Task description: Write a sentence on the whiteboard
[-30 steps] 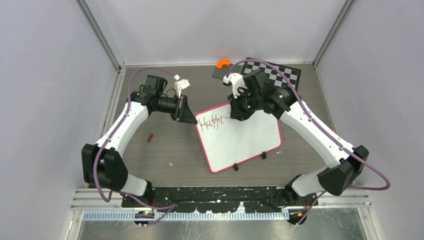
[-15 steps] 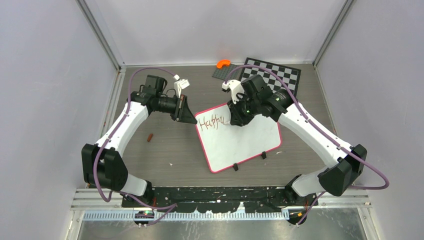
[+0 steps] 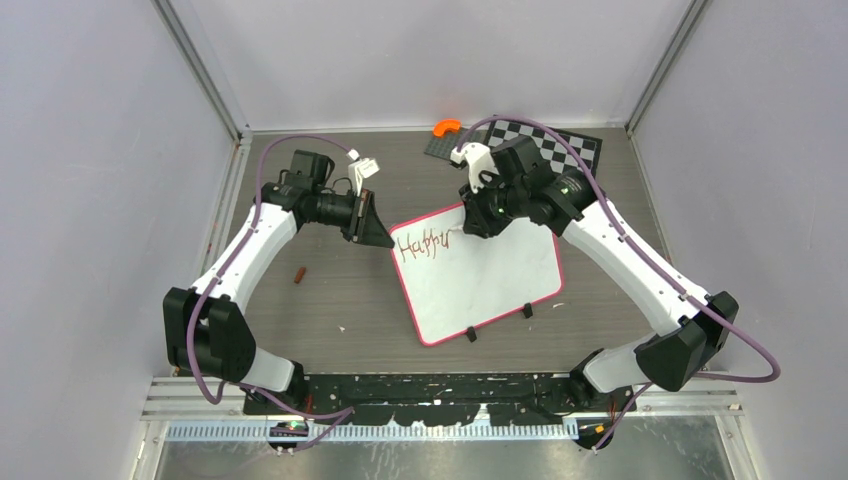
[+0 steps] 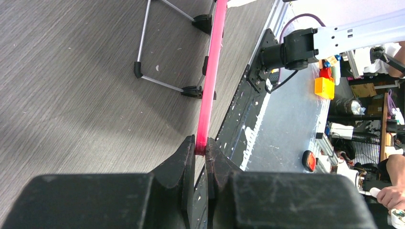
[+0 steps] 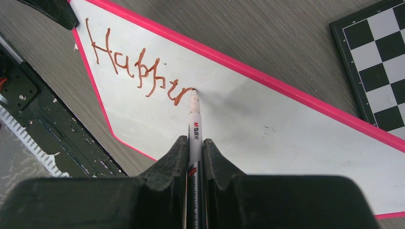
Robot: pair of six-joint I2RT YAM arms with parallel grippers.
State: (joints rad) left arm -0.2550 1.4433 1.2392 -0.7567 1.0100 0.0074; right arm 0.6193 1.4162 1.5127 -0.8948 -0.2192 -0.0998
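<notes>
The whiteboard [image 3: 490,280] lies angled on the bench [image 3: 330,290], its pink frame [image 4: 210,90] pinched by the left fingers [image 4: 188,157], apparently to stop sliding, while the right fingers [image 5: 174,155] clamp a marker [image 5: 195,119] whose tip touches the unfinished sentence [image 5: 141,71].

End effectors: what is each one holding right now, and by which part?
Right end effector grips the marker by its barrel, tip on the whiteboard. Left end effector pinches the whiteboard's pink frame.

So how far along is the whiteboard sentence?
Done: red-brown handwritten letters, roughly "Happi", on the pink-framed white whiteboard. In hand: right hand grips a white marker, tip on the board; left hand clamps its frame. Left: the rest; most of the board is blank.
</notes>
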